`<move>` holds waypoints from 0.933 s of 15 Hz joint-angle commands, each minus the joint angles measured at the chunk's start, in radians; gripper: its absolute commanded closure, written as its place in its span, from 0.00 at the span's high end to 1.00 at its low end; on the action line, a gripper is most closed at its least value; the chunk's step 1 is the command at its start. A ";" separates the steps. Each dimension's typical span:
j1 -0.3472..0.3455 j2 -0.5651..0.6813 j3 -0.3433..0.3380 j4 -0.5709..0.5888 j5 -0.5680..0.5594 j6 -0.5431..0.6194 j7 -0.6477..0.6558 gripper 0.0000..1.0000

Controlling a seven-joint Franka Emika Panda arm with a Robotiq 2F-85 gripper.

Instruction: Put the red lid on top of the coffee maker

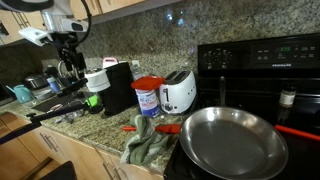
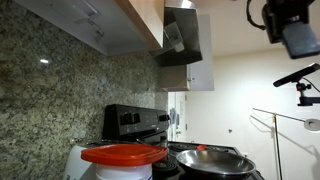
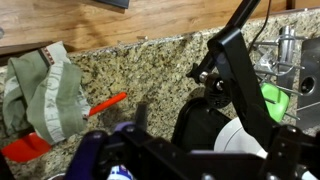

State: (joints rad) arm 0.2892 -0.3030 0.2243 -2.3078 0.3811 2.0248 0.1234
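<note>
The red lid [image 1: 148, 83] sits on a white and blue labelled tub [image 1: 148, 101] on the granite counter, between the coffee maker [image 1: 118, 88] and a white toaster [image 1: 178, 92]. It fills the foreground of an exterior view, where the red lid [image 2: 124, 154] lies flat on the tub. The coffee maker is a tall black box with a bare flat top. My gripper [image 1: 68, 60] hangs open and holds nothing, high above the counter and to the left of the coffee maker, well away from the lid. In the wrist view the coffee maker [image 3: 195, 125] lies below the gripper [image 3: 198, 135]; no red of the lid shows there.
A steel frying pan [image 1: 232, 140] sits on the black stove [image 1: 262, 60]. A grey-green cloth [image 1: 148, 146] and red-handled utensils [image 1: 170, 128] lie at the counter's front edge. A white cup [image 1: 97, 80], a green item [image 1: 92, 100] and dishes crowd the sink side. Cabinets hang overhead.
</note>
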 commanded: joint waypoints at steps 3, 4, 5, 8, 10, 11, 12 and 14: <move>-0.061 0.084 -0.027 0.069 0.031 0.100 0.030 1.00; -0.071 0.072 -0.038 0.058 0.050 0.140 0.023 1.00; -0.079 0.061 -0.048 0.052 0.067 0.169 0.027 1.00; -0.085 0.081 -0.057 0.062 0.059 0.174 0.003 1.00; -0.095 0.071 -0.067 0.062 0.061 0.180 0.003 1.00; -0.098 0.068 -0.068 0.062 0.062 0.181 0.004 1.00; -0.098 0.067 -0.068 0.062 0.062 0.181 0.004 1.00; -0.097 0.067 -0.066 0.062 0.062 0.181 0.005 1.00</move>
State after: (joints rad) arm 0.1933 -0.2363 0.1580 -2.2476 0.4439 2.2083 0.1277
